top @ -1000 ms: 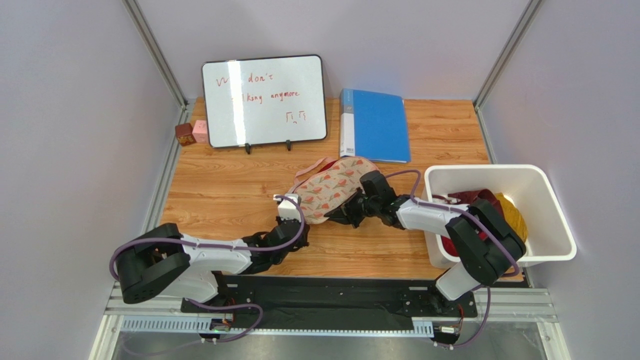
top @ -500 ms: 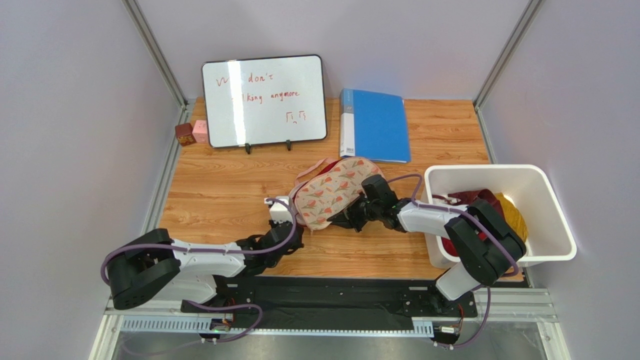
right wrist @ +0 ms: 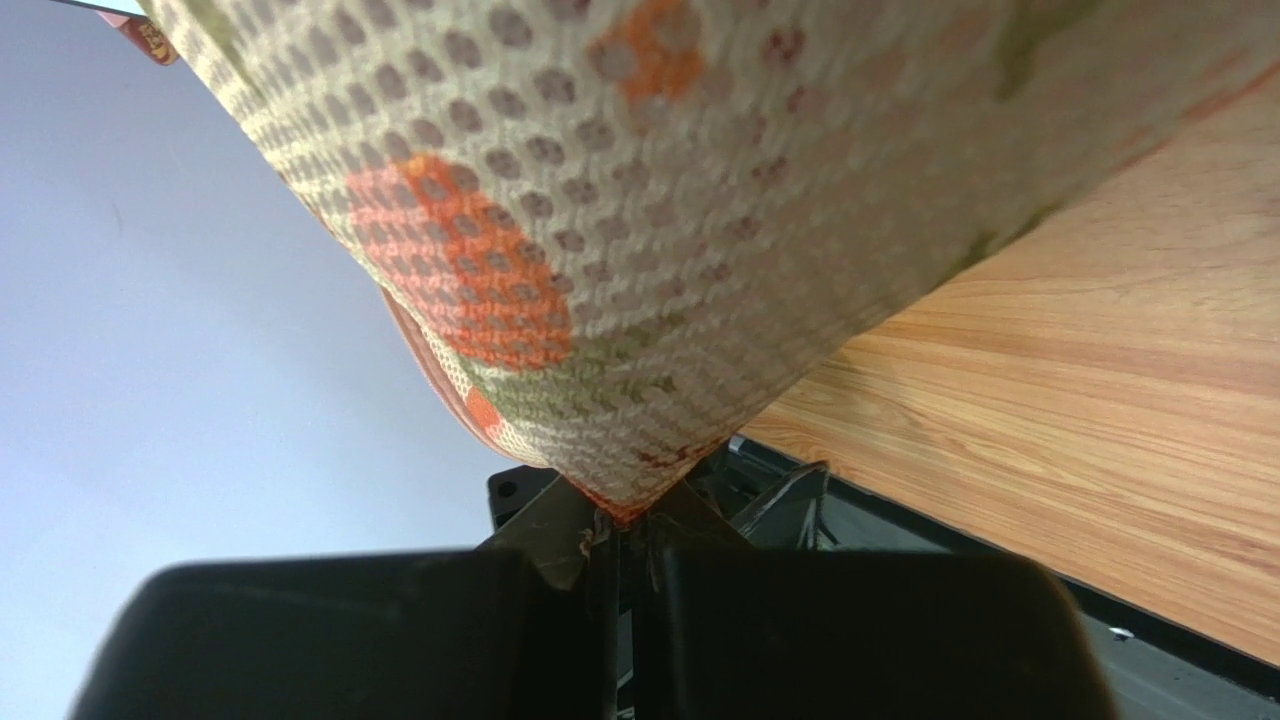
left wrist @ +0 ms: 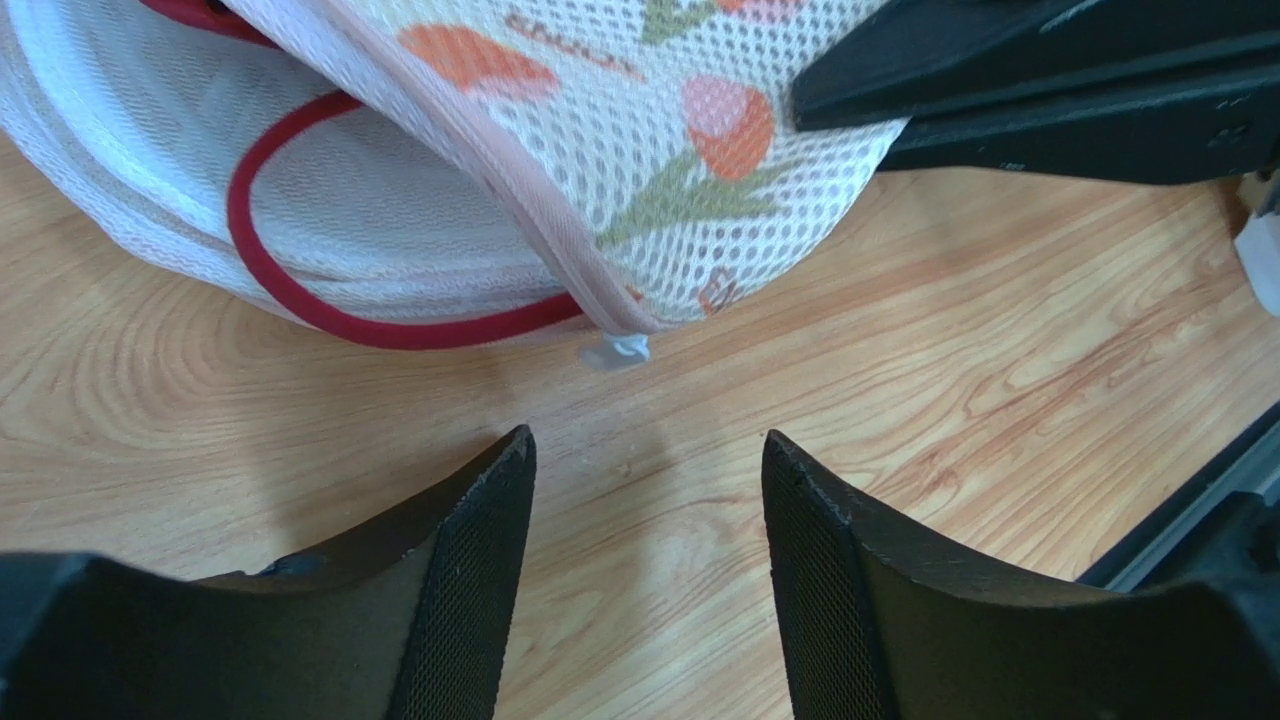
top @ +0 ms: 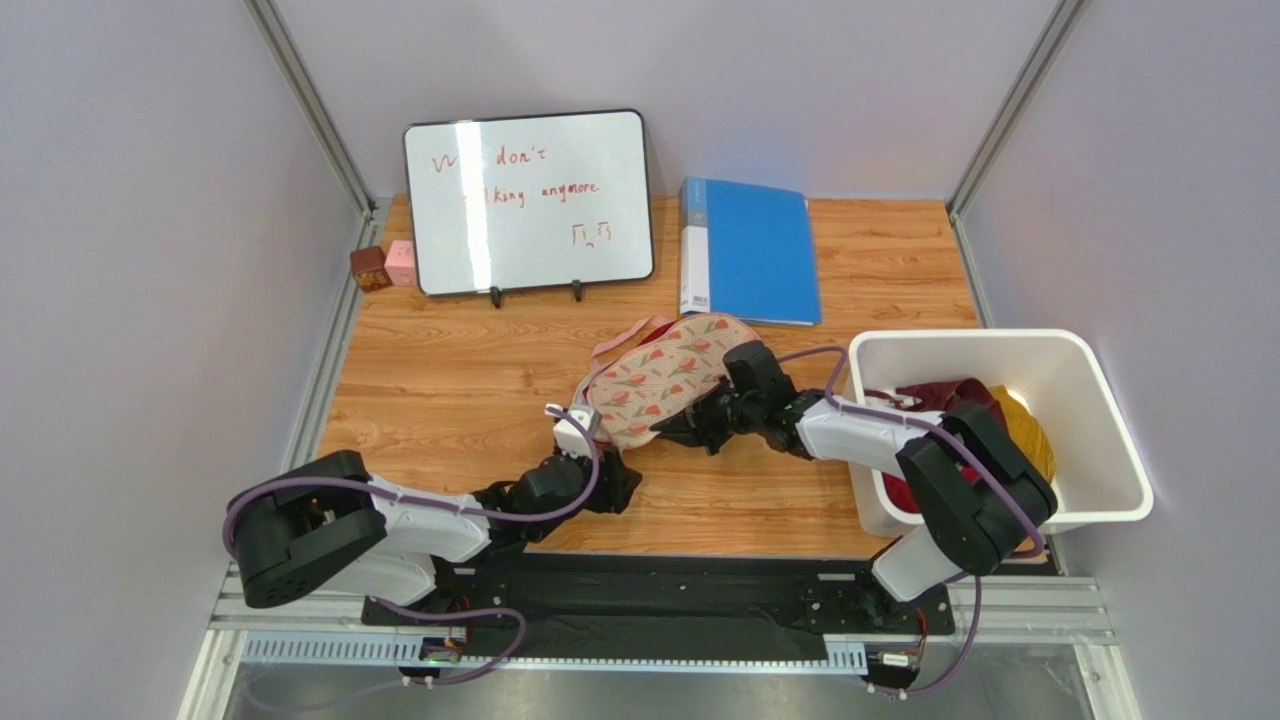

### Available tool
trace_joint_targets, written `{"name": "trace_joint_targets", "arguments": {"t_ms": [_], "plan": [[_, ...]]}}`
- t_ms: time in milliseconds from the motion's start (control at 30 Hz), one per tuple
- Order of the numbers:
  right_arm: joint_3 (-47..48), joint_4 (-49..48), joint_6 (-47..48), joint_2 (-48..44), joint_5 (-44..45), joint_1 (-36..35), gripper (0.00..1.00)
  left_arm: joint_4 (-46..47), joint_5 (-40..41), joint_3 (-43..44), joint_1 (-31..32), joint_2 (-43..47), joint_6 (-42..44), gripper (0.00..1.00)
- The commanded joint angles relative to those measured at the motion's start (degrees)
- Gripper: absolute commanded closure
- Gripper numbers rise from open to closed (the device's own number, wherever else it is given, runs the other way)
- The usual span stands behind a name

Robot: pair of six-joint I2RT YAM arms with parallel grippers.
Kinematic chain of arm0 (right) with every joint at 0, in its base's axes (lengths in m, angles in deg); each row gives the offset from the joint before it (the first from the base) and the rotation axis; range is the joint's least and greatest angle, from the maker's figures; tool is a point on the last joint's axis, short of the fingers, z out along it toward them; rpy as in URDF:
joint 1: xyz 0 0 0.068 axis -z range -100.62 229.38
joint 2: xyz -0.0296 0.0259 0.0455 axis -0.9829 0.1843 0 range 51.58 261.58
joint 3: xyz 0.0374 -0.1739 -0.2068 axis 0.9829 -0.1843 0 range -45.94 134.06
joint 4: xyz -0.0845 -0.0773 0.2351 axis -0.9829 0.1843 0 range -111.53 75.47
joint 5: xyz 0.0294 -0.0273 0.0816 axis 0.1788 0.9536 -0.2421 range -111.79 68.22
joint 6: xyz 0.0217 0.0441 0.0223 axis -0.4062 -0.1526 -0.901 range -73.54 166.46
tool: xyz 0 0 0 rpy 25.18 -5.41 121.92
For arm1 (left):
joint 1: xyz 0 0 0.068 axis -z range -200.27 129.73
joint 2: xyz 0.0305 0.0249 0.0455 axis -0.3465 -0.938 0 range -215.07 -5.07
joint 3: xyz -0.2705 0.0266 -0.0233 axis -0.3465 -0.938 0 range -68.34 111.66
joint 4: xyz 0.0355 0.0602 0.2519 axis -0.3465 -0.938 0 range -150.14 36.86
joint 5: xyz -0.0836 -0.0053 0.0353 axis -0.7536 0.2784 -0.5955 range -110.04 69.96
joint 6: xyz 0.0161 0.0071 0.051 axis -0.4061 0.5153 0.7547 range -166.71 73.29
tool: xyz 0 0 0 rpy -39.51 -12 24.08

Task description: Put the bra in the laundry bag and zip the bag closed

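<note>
The laundry bag (top: 669, 372) lies mid-table, a tulip-printed mesh pouch; the left wrist view shows it (left wrist: 646, 135) from its near end. The bra is inside: a dark red strap (left wrist: 323, 308) loops over the pale lining. A small grey zipper pull (left wrist: 618, 351) hangs at the pink trim. My left gripper (top: 589, 444) (left wrist: 643, 443) stands open just short of that pull, with only bare wood between its fingers. My right gripper (top: 673, 435) (right wrist: 631, 525) is shut on the bag's (right wrist: 631, 225) lower edge and holds it slightly raised.
A white bin (top: 1104, 435) holding red and yellow clothes (top: 1014, 420) stands at the right. A whiteboard (top: 526, 200), a blue folder (top: 748, 251) and two small blocks (top: 385, 266) line the back. The black base rail (left wrist: 1187, 518) runs along the near edge.
My left gripper has opened and drawn back a little from the bag's near end. The right gripper has kept its pinch on the bag, which shifted slightly.
</note>
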Motion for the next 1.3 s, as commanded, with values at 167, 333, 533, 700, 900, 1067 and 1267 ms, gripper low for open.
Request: {"name": "trace_joint_targets", "arguments": {"t_ms": [167, 333, 533, 700, 900, 1067, 1267], "plan": [[1.0, -0.5, -3.9, -1.7, -1.2, 0.4, 1.00, 5.6, 7.1, 2.6, 0.2, -4.9, -2.0, 0.34], [0.8, -1.3, -4.0, -1.2, -1.6, 0.4, 1.00, 5.4, 9.9, 3.9, 0.2, -4.5, -0.3, 0.39], [0.9, -1.8, -3.9, -0.7, -2.0, 0.4, 1.00, 5.4, 11.4, 5.3, 0.2, -4.5, 0.5, 0.47], [0.6, -1.8, -3.9, -1.0, -2.3, 0.4, 1.00, 5.3, 13.0, 6.4, 0.2, -5.5, 0.5, 0.62], [0.4, -1.3, -3.6, -1.7, -2.1, 0.3, 1.00, 1.7, 17.0, 7.6, 0.2, -5.5, -1.6, 0.85], [-0.2, -1.0, -3.3, -2.1, -1.9, 0.4, 1.00, -2.7, 20.0, 8.4, 0.2, -5.1, -3.2, 1.00], [-0.5, -0.5, -2.4, -2.6, -1.5, 0.4, 1.00, -9.6, 23.9, 8.2, 0.2, -3.9, -7.5, 1.00]]}}
